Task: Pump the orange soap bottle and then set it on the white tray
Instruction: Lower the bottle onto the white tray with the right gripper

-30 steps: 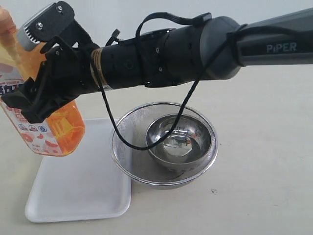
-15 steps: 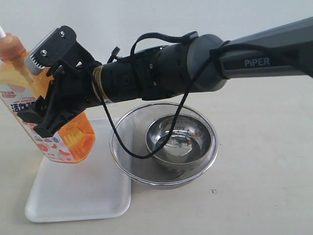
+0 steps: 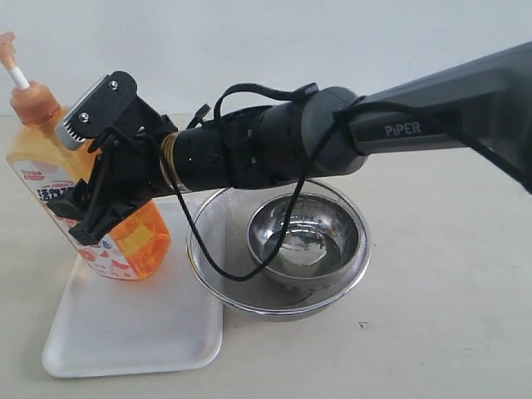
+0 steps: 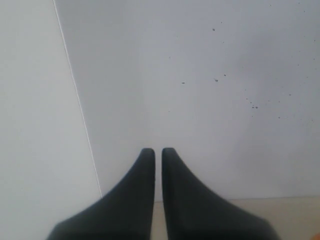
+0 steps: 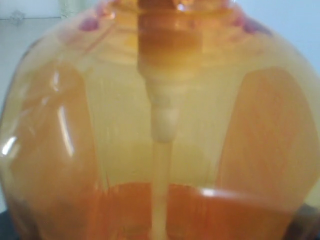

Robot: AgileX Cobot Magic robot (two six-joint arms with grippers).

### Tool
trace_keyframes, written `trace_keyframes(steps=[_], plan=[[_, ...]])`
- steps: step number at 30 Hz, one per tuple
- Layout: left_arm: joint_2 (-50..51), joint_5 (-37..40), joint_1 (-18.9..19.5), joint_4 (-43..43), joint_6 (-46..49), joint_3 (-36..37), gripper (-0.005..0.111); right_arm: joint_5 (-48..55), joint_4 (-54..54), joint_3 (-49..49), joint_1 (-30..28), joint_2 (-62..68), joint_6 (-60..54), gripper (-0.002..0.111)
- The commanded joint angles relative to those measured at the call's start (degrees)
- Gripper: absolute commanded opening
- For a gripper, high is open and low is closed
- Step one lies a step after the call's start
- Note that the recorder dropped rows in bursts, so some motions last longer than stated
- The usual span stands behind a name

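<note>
Right fingers (image 3: 87, 220) clamp the tilted orange soap bottle (image 3: 137, 241) over the white tray (image 3: 125, 332).

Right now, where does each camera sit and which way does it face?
Exterior view: off the arms, facing the table; right gripper clamps the tilted orange soap bottle over the white tray.
Left wrist view: on the left arm, facing a pale blank surface; left gripper shows, shut.
Right wrist view: on the right arm; the bottle fills it.
Shared: exterior and right wrist both show the bottle.
</note>
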Motion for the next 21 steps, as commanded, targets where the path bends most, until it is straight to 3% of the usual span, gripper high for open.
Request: trace_keyframes(steps=[1, 7, 21], plan=[[-0.14, 0.47, -0.19, -0.52, 0.19, -0.2, 0.005, -1.97, 3.85, -0.99, -0.07, -0.43, -2.39, 0.0], [-0.14, 0.47, -0.19, -0.52, 0.19, -0.2, 0.005, -1.97, 9.42, -0.99, -0.07, -0.43, -8.31, 0.0], [-0.14, 0.98, -0.19, -0.76, 0.19, -0.2, 0.005, -0.94, 9.42, -0.89, -0.07, -0.43, -8.38, 0.0]])
